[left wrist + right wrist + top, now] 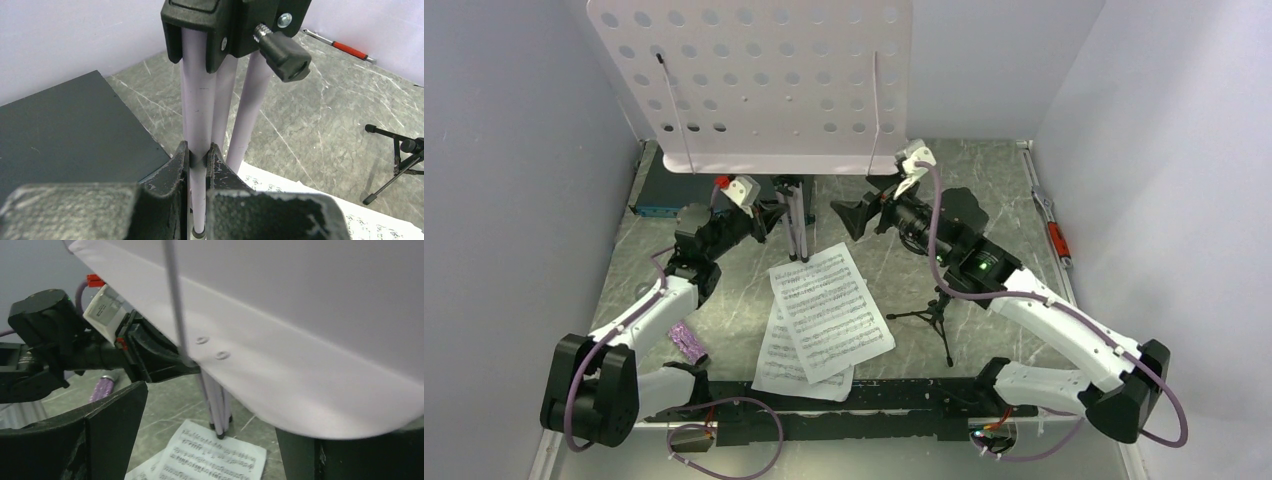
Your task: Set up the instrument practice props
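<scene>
The pale lilac music stand (754, 80) stands upright at the back, its perforated desk high and its tripod legs (197, 100) folded together. My left gripper (198, 152) is shut on one lilac leg, high up, under the black collar (235, 25). My right gripper (212, 415) is open just below the desk's lower lip (300, 365), which hangs over its right finger (340, 455); nothing is gripped. Two sheet-music pages (829, 310) lie overlapped on the table in front of the legs. The black mic stand (937, 315) stands to their right. The purple microphone (689, 342) lies flat by my left arm.
A flat dark box (669, 185) with a blue front edge lies at the back left, close to the stand's legs. A red-handled tool (1054, 235) lies along the right wall. White walls close in the table on three sides.
</scene>
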Action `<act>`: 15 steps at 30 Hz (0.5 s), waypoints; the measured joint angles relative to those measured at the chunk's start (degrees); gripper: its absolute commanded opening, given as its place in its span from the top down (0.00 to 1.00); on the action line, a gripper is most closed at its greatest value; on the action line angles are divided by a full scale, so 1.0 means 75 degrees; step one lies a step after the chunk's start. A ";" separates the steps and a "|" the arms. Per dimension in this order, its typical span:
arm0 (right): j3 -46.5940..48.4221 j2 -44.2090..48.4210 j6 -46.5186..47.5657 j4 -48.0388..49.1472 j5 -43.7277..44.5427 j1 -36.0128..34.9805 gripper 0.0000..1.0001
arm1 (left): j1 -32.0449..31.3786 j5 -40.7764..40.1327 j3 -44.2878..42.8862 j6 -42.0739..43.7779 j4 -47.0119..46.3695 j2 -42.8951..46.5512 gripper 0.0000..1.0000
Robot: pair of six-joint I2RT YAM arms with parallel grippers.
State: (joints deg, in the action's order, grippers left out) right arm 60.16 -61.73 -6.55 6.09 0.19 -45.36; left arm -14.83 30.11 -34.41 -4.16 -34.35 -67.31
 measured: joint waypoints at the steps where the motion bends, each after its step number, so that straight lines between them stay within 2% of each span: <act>1: 0.0047 -0.0082 -0.0032 -0.0006 -0.0073 -0.0070 0.05 | 0.0000 0.0000 0.0000 0.0012 0.0026 0.0015 0.97; 7: 0.0067 -0.0711 -0.0134 0.0245 -0.0041 -0.0562 0.05 | 0.0012 -0.0137 0.0000 0.0012 0.0166 0.0099 0.97; 15: -0.1029 -0.1329 -0.0041 0.2361 0.0495 -0.1195 0.06 | -0.0035 -0.0055 0.0000 0.0015 0.0169 0.0102 0.97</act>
State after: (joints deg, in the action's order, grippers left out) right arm 52.45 -71.70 -6.85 23.79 3.90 -54.33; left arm -15.09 29.69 -34.41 -4.05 -33.08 -66.54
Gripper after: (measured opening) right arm 0.948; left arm 0.098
